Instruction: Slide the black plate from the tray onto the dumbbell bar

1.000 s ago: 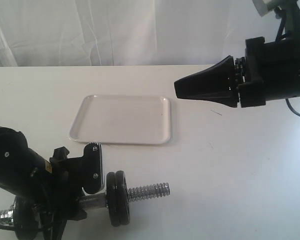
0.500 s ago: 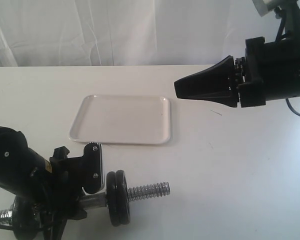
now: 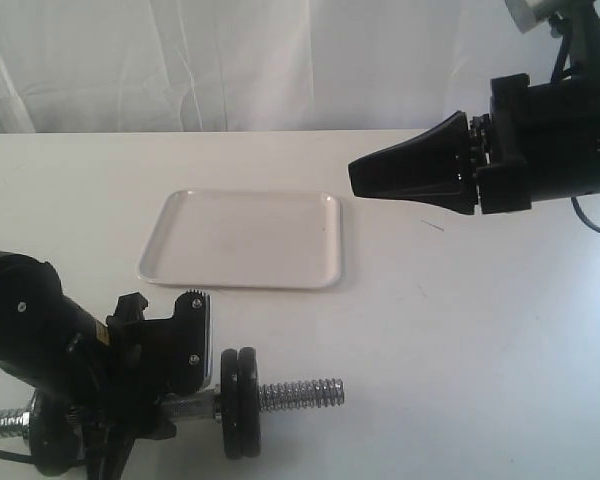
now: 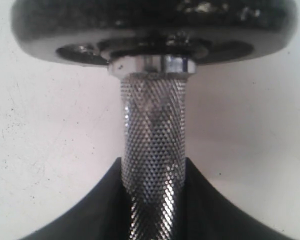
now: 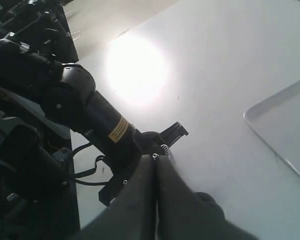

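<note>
Chrome and knurled, the dumbbell bar (image 4: 152, 150) is lying level just above the white table (image 3: 480, 350). The left gripper (image 4: 152, 217) is clamping its handle section between two dark fingers (image 4: 85, 225) set narrowly on either side. The left arm is reaching in low from the near left corner, its wrist angled toward the middle. Just past that grip, the black plate (image 3: 248, 402) is sitting upright on the bar, pressing flat against a twin disc (image 3: 229, 405). The threaded end (image 3: 302, 393) is jutting out bare beyond them.

Farther back, the tray (image 3: 242, 240) is resting flat on the table, its near rim just beyond the left gripper.

Beyond and to the right, the right gripper (image 3: 352, 180) is hanging over the table with its fingers pressed together on nothing. It is pointing horizontally toward the tray's far right corner.

Bare table is stretching wide to the right of the bar and tray, and a white curtain (image 3: 230, 60) is closing off the far edge.
</note>
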### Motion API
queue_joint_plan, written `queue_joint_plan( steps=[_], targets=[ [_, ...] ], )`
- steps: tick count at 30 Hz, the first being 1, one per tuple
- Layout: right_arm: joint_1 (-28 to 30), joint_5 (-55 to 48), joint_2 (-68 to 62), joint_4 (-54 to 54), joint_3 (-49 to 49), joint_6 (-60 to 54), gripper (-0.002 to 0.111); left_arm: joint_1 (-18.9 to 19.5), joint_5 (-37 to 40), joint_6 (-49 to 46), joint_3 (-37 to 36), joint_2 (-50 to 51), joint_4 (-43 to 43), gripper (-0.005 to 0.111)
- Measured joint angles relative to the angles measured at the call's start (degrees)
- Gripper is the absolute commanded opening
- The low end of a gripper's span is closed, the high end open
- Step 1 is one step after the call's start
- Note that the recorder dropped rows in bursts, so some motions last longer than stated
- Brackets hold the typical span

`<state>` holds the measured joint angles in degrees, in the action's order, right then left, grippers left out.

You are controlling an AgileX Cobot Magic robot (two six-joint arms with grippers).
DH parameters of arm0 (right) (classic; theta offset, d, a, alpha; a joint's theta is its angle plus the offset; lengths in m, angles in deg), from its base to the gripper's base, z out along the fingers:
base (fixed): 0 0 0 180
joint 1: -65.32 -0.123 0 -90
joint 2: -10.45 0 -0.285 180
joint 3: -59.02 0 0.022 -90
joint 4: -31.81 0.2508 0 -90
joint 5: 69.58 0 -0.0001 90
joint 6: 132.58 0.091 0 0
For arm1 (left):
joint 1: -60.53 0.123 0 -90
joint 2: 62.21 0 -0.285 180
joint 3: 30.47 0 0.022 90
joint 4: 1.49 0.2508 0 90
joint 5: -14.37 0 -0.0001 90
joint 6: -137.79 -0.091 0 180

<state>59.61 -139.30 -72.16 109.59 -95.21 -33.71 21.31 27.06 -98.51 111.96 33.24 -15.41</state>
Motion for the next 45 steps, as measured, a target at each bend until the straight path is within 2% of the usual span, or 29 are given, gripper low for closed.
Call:
queue_joint_plan(
  steps=[2,9,19,31,45],
  targets=[
    [0.0,0.0,0.0,0.0,0.0,0.0,0.0,0.0,-0.3,-0.8,0.0,0.1,0.0,0.004],
    [0.0,0.0,0.0,0.0,0.0,0.1,0.0,0.0,-0.2,-1.2,0.0,0.1,0.0,0.039],
    [0.0,0.0,0.0,0.0,0.0,0.1,0.0,-0.1,0.1,-1.2,1.5,-0.8,-1.1,0.062],
    [0.0,0.0,0.0,0.0,0.0,0.1,0.0,0.5,1.3,-0.4,1.5,0.3,1.5,0.063],
    [0.0,0.0,0.0,0.0,0.0,1.4,0.0,0.6,1.3,-0.3,1.5,0.3,1.6,0.046]
  ],
)
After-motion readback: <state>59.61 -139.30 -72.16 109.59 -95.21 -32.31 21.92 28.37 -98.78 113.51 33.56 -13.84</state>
